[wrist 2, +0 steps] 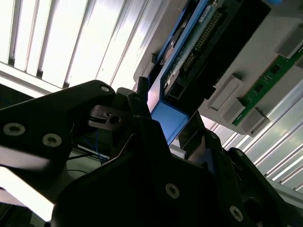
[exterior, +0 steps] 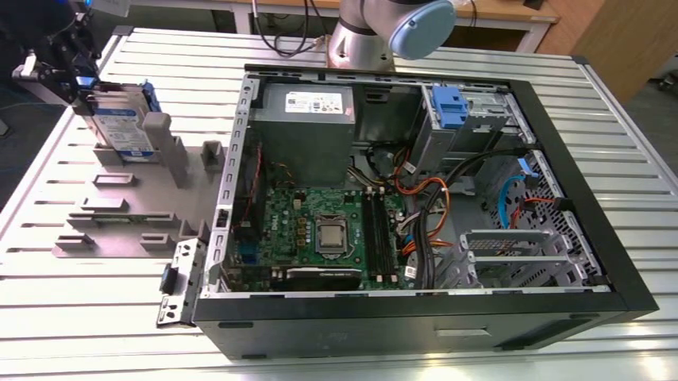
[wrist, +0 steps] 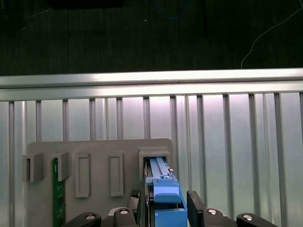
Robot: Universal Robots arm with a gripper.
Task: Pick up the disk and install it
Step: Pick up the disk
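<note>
The disk stands on edge in a slot of the grey holder at the exterior view's left; it is silver with a white-and-blue label and a blue carrier. My gripper reaches it from the far left side. In the first wrist view the blue carrier edge of the disk sits between my two dark fingers, in the holder's slot. The second wrist view shows the disk's blue end between the still-open fingers. The gripper is not yet shut on it.
An open computer case lies at the exterior view's right, with motherboard, cables and a silver drive cage with a blue latch. The holder has further slots, one holding a green board. Ribbed metal tabletop surrounds everything.
</note>
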